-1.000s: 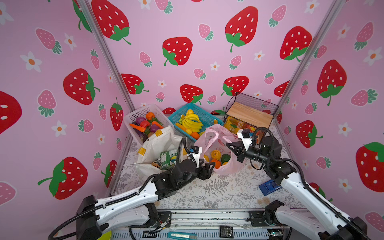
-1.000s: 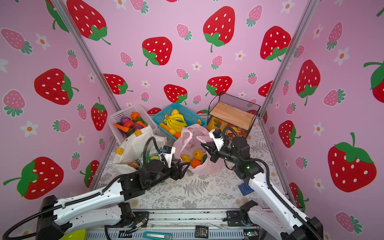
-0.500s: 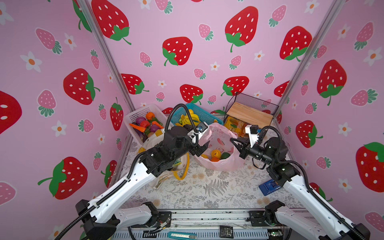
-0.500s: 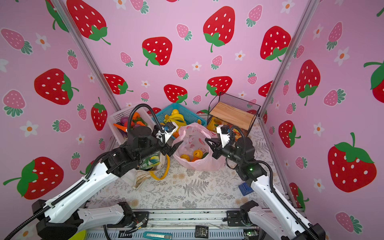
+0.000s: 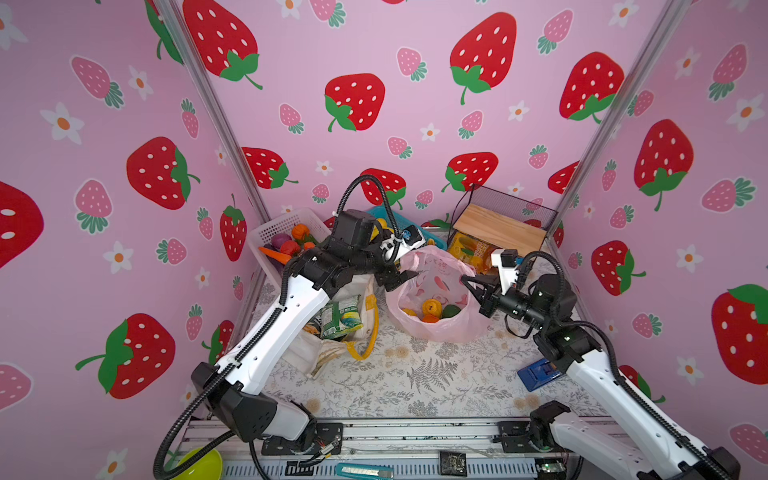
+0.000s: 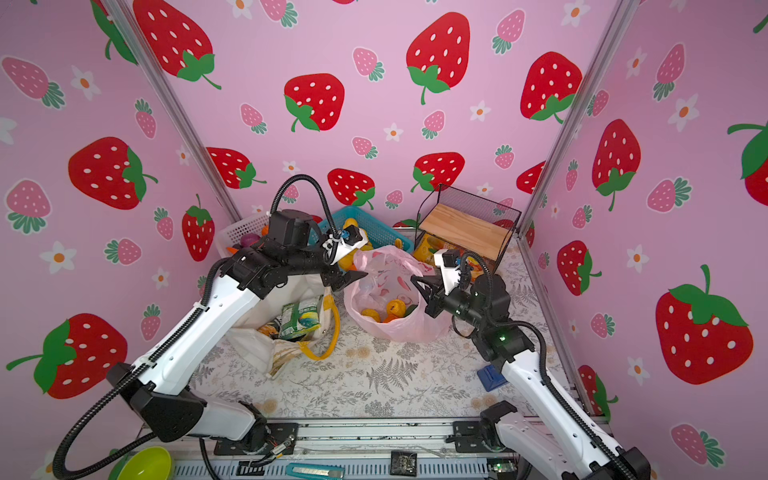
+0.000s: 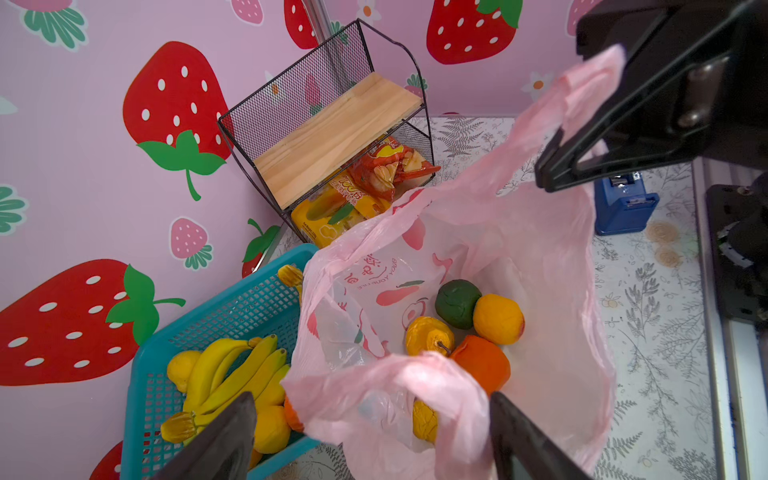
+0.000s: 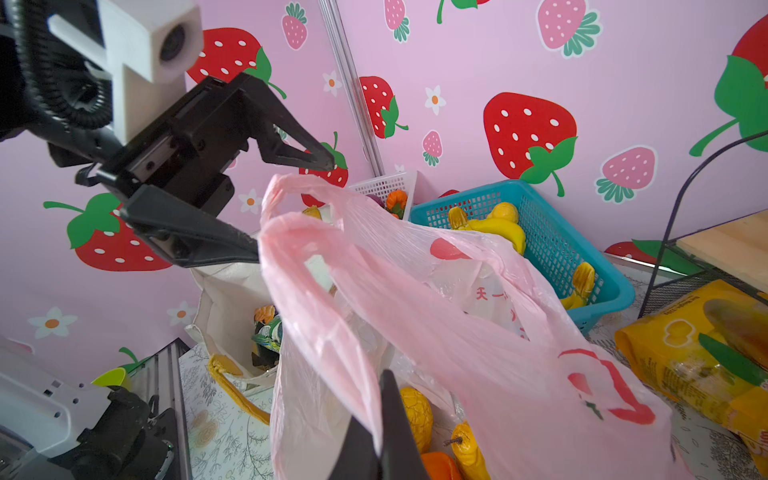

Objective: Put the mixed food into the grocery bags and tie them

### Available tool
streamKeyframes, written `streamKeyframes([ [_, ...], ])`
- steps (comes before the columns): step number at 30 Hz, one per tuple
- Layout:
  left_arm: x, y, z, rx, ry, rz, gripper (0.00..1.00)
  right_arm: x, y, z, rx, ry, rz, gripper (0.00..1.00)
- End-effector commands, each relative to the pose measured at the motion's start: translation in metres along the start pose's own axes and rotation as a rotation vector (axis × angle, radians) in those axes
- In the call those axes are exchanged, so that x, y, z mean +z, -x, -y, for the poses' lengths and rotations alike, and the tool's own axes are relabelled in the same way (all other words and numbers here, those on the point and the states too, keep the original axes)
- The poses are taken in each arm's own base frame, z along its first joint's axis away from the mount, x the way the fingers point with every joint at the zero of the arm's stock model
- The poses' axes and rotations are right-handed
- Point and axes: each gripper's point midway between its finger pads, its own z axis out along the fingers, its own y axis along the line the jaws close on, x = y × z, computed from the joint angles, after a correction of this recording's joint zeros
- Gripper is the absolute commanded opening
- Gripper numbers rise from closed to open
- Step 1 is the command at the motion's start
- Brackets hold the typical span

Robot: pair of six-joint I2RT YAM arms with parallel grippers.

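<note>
The pink plastic bag (image 5: 461, 328) stands near the middle of the bench, with toy fruit inside. The right gripper (image 5: 467, 282) pinches one handle. The left gripper (image 5: 405, 279) is spread wide, and the free handle loop (image 7: 415, 374) rises right between its fingertips.

Robot lab booth: strawberry-print walls (image 5: 374, 50), aluminium frame (image 5: 220, 124), mounted arms (image 5: 274, 336).

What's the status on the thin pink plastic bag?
Left gripper open around one handle. Right gripper shut on the other. Pink bag untied, toy fruits inside. Nothing blocking.
</note>
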Motion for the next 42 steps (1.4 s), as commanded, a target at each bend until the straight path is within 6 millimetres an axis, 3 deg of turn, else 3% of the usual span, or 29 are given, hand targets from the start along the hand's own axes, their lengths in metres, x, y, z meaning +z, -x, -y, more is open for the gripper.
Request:
streamKeyframes([
  [1, 0.001, 0.014, 0.016, 0.056, -0.138, 0.048, 0.78, -0.002, 0.009, -0.001, -0.003, 0.000, 0.021, 0.00],
  [4, 0.005, 0.020, 0.018, 0.040, -0.188, 0.062, 0.55, -0.003, 0.010, 0.008, 0.007, -0.051, 0.020, 0.00],
  [7, 0.000, 0.031, 0.021, 0.004, -0.218, 0.105, 0.29, 0.000, -0.001, 0.042, 0.048, -0.204, -0.022, 0.00],
  [12, -0.017, 0.057, 0.019, -0.141, -0.154, 0.292, 0.07, -0.030, 0.020, 0.116, 0.085, -0.611, 0.057, 0.00],
  [13, -0.022, 0.059, 0.018, -0.192, -0.131, 0.332, 0.00, -0.034, 0.028, 0.123, 0.097, -0.645, 0.096, 0.00],
  [15, -0.027, 0.056, 0.013, -0.298, -0.078, 0.386, 0.00, -0.037, 0.041, 0.125, 0.123, -0.654, 0.170, 0.06],
  [19, -0.026, 0.038, 0.000, -0.509, 0.025, 0.391, 0.00, -0.038, 0.064, 0.114, 0.091, -0.610, 0.226, 0.59],
  [22, -0.028, 0.027, -0.016, -0.668, 0.119, 0.381, 0.00, -0.042, 0.076, 0.091, -0.044, -0.550, 0.203, 0.83],
  [24, -0.031, 0.024, -0.019, -0.756, 0.134, 0.393, 0.00, -0.050, 0.086, 0.060, -0.165, -0.478, 0.229, 0.89],
  [28, -0.035, 0.029, -0.011, -0.831, 0.109, 0.430, 0.00, -0.068, 0.099, 0.020, -0.321, -0.430, 0.314, 0.95],
  [32, -0.030, 0.024, -0.008, -0.855, 0.097, 0.415, 0.00, -0.062, 0.099, -0.028, -0.463, -0.241, 0.354, 0.95],
  [35, -0.030, 0.023, -0.007, -0.859, 0.099, 0.410, 0.00, -0.037, 0.086, -0.065, -0.530, -0.059, 0.305, 0.95],
  [38, -0.031, 0.024, -0.005, -0.859, 0.090, 0.412, 0.00, 0.004, 0.057, -0.085, -0.546, 0.104, 0.191, 0.97],
  [40, -0.032, 0.024, -0.004, -0.860, 0.083, 0.412, 0.00, 0.033, 0.034, -0.084, -0.525, 0.180, 0.146, 1.00],
  [42, -0.032, 0.024, -0.003, -0.858, 0.077, 0.410, 0.00, 0.052, 0.024, -0.081, -0.522, 0.217, 0.139, 1.00],
])
